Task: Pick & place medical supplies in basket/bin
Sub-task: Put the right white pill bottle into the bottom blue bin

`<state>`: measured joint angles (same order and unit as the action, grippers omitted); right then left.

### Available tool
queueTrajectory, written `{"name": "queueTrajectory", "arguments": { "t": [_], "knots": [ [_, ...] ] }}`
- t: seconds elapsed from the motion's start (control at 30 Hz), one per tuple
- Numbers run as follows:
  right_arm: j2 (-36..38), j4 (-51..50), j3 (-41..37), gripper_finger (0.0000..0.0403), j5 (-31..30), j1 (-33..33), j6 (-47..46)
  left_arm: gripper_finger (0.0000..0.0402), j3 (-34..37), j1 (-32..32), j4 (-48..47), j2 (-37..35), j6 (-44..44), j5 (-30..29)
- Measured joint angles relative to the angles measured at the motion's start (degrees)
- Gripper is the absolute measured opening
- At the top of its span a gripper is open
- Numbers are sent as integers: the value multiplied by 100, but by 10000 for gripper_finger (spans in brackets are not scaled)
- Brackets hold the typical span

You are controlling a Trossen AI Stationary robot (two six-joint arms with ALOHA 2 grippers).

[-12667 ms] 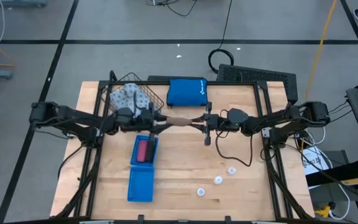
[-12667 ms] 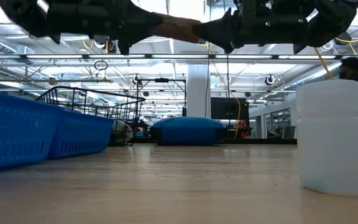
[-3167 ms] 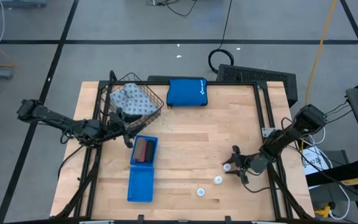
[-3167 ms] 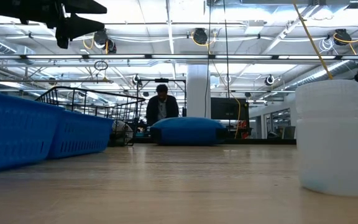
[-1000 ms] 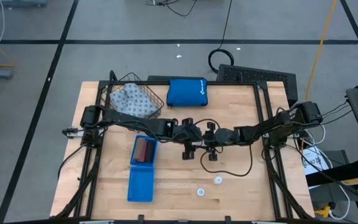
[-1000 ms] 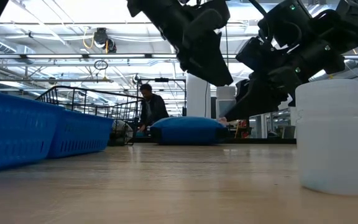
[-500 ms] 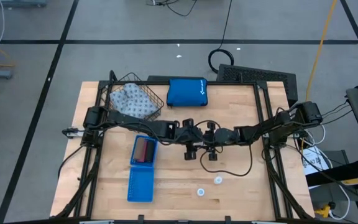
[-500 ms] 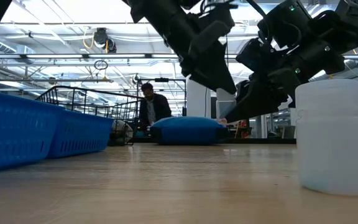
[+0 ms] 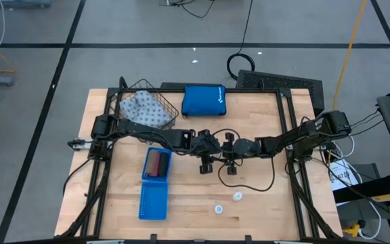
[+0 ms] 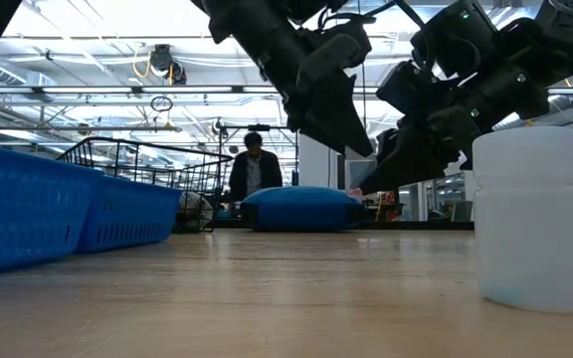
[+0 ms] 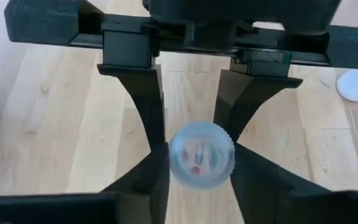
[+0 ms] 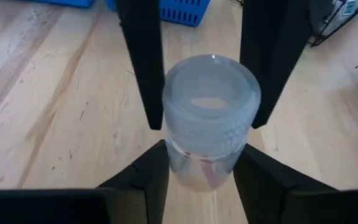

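Midair, above the table's centre: a small white round disc (image 12: 210, 118), really a little capped bottle, caught between both claws. Right gripper (image 12: 201, 155) clamped on its body; left gripper (image 11: 197, 146) closing round the cap end, fingers (image 11: 151, 124) either side, contact not certain. Long axis runs from claw to claw. Blue tray (image 9: 153, 186) lies on the left arm's side, wire basket (image 9: 145, 108) beyond. Two more discs (image 9: 237, 196) on the wood.

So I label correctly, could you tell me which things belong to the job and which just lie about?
Job: white bottle between left gripper and right gripper, two loose bottles, fabric pack, rolls, wire basket, blue tray.
Stray: blue zip pouch.
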<state>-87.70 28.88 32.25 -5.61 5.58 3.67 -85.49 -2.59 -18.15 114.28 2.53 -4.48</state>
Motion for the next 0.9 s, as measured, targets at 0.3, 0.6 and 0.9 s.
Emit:
{"name": "queueTrajectory", "arguments": {
  "t": [0.3,0.6,0.9],
  "knots": [
    [5,60,5,156,96,10,-292,136,-90,-46,-191,-96,-177,-37],
    [601,-590,-3,202,222,23,-942,136,-134,-478,-1336,-1253,171,-844],
    [1666,-1395,6,209,147,20,-1199,136,-30,-1697,-3233,-2077,2409,-1863]
  ]
}}
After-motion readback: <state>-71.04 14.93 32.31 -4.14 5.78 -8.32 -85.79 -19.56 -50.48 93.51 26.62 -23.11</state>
